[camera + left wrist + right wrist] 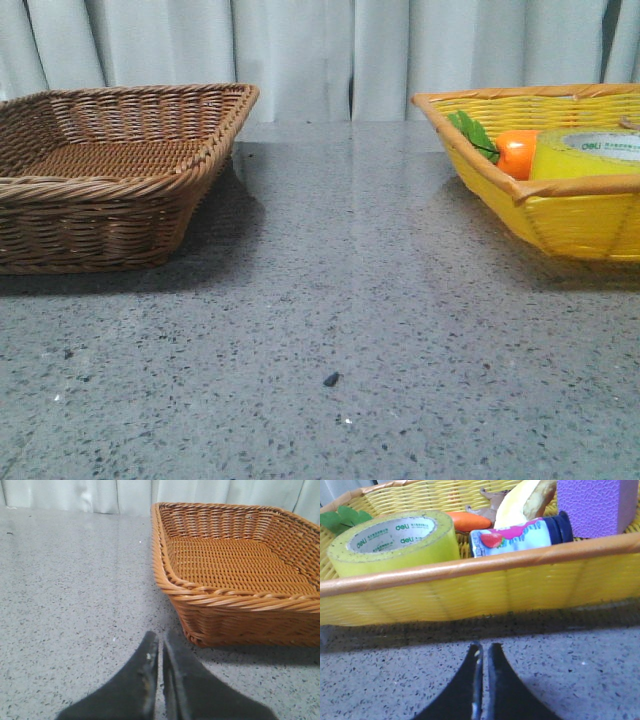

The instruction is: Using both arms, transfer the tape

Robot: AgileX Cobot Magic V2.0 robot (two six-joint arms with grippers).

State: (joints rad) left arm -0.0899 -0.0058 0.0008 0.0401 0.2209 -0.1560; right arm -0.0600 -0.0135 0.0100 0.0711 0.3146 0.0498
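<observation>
Beyond the right gripper [482, 650], jaws clenched empty, the wide yellow translucent tape roll [395, 542] lies flat in the yellow woven basket [485, 587]; the left gripper [161, 645], likewise clenched, is well apart.

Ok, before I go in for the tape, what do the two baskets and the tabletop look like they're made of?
The brown basket looks like woven wicker or rattan, matte, with a braided rim. The yellow basket shows a similar weave but glossier, possibly plastic or lacquered cane, with a smooth orange rim. The tabletop looks like polished grey speckled stone or a stone-look laminate, faintly reflective. The tape lies in the yellow basket.
</observation>
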